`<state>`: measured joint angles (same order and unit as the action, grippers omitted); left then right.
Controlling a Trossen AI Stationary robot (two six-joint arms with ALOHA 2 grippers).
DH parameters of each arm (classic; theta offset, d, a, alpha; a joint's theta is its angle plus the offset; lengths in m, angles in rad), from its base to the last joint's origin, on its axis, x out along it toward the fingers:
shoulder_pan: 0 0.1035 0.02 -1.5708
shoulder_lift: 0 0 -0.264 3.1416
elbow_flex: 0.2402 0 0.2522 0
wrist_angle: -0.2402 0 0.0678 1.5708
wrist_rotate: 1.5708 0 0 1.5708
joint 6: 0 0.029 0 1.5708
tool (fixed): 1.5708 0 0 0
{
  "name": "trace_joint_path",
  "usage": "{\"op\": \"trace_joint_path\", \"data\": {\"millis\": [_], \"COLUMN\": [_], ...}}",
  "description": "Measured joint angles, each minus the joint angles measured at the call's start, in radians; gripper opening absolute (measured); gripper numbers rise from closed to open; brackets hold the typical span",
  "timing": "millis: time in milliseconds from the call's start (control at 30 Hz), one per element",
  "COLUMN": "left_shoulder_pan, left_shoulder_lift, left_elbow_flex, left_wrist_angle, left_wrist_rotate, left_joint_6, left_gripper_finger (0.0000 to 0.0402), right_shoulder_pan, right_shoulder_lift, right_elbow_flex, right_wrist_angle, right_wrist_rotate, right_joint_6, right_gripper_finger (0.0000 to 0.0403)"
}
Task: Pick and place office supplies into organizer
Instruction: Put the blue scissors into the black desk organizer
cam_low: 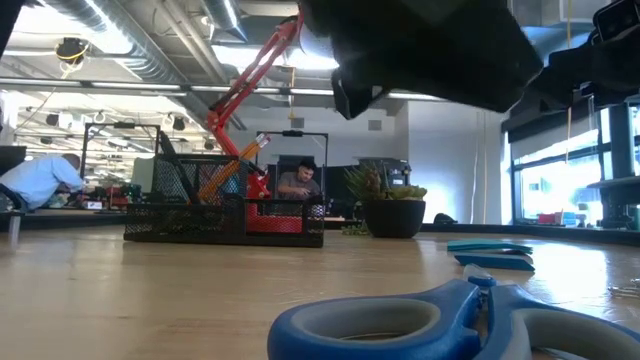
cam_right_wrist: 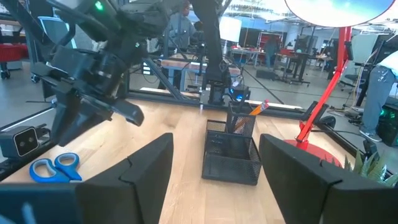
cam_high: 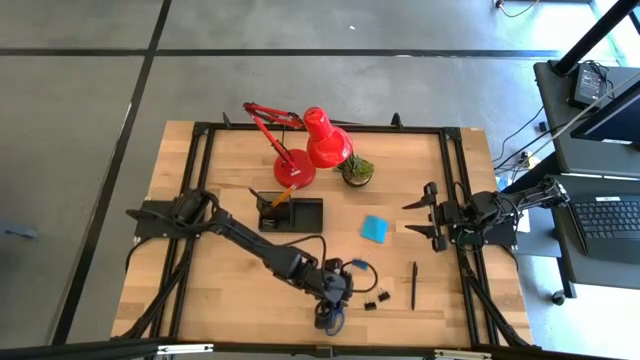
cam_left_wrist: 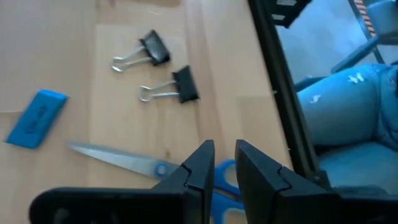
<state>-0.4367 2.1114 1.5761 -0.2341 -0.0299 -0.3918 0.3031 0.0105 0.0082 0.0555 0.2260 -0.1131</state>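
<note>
Two binder clips [cam_left_wrist: 155, 50] – one eraser [cam_left_wrist: 37, 118], one scissors [cam_left_wrist: 143, 165], one note pad [cam_high: 375, 228], one pen [cam_high: 414, 284], one organizer [cam_high: 290, 214].

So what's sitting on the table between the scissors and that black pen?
Two black binder clips lie between the scissors and the pen, seen from the camera above. The left wrist view shows them as separate clips on bare wood.

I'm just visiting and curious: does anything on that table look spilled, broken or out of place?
Nothing looks spilled or broken. The supplies simply lie loose on the wood: scissors, two binder clips, an eraser, a pen and a blue note pad, all outside the organizer, where one pencil leans at a slant.
</note>
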Motion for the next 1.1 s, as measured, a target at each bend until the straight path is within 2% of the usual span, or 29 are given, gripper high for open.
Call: {"op": "trace_joint_path", "data": {"millis": [133, 467, 800, 1100], "left_shoulder_pan": [-0.023, -0.056, -0.078, -0.07], "left_shoulder_lift": [0.01, 0.05, 0.051, 0.053], "left_elbow_flex": [0.0, 0.0, 0.0, 0.0], "left_wrist_angle": [-0.004, -0.038, -0.159, -0.143], "left_wrist_rotate": [0.003, 0.062, 0.052, 0.05], "left_joint_6": [-0.001, -0.152, -0.25, -0.25], "left_gripper_finger": [0.0049, 0.0004, 0.0001, 0.0002], "right_shoulder_pan": [0.0, 0.0, 0.0, 0.0], "right_shoulder_lift": [0.0, 0.0, 0.0, 0.0], "right_elbow_flex": [0.0, 0.0, 0.0, 0.0], "right_wrist_angle": [0.0, 0.0, 0.0, 0.0], "right_wrist_rotate": [0.0, 0.0, 0.0, 0.0], "right_joint_6": [0.0, 0.0, 0.0, -0.008], "right_gripper_finger": [0.0242, 0.0242, 0.0242, 0.0242]}}
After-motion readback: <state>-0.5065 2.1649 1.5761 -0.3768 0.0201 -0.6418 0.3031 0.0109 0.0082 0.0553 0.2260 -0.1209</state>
